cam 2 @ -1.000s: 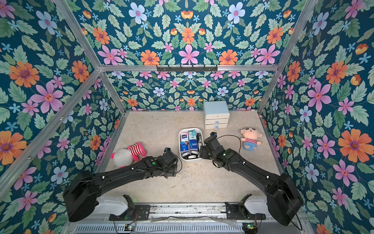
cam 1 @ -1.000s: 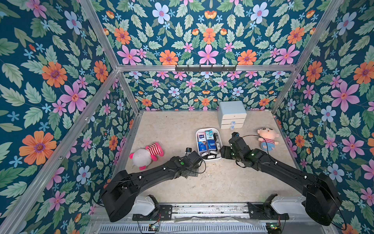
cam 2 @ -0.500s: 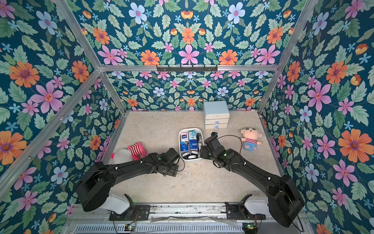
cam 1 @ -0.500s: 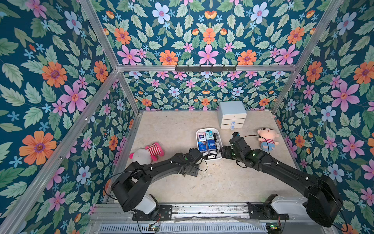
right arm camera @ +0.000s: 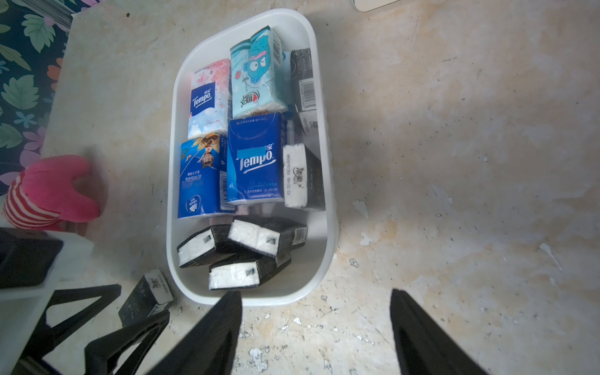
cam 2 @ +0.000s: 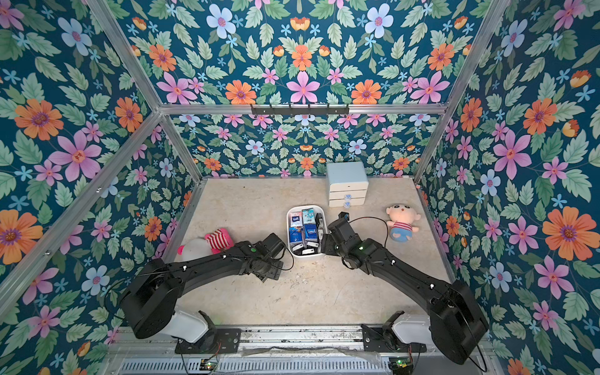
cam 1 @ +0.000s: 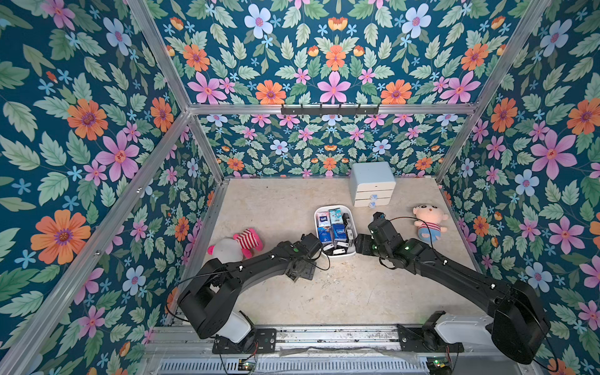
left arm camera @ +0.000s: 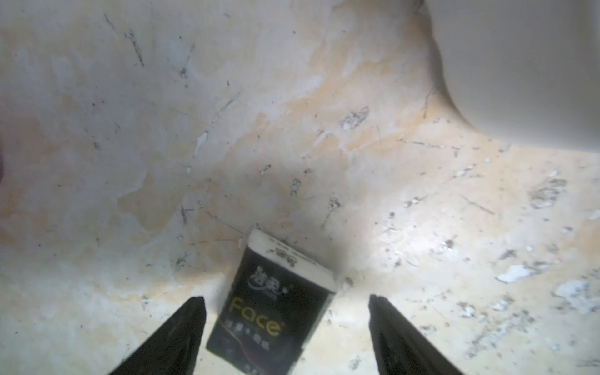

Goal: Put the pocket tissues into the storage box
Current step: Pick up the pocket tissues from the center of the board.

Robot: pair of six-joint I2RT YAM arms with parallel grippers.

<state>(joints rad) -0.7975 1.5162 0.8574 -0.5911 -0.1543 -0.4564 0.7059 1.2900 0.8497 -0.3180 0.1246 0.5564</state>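
The white storage box [cam 1: 337, 256] [cam 2: 306, 256] stands mid-table and holds several pocket tissues [cam 1: 334, 227] [right arm camera: 256, 162] in blue, pale blue, pink and black. One black packet [left arm camera: 272, 305] [right arm camera: 147, 297] lies flat on the table just outside the box's near left corner. My left gripper [cam 1: 300, 275] [cam 2: 269, 271] [left arm camera: 285, 302] is open and low over it. Its fingers stand either side of the packet, with a gap showing on both sides. My right gripper [cam 1: 358, 244] [cam 2: 326, 244] [right arm camera: 316, 297] is open and empty at the box's near right end.
A pale blue drawer cabinet [cam 1: 372, 183] stands behind the box. A doll in a striped shirt [cam 1: 428, 224] lies at the right. A pink and white plush [cam 1: 235, 246] [right arm camera: 55, 191] lies left of the box. Flowered walls close in three sides.
The left arm's shoulder and elbow have swung to the right, while its gripper has stayed near the box's near left corner. The right arm has not moved.
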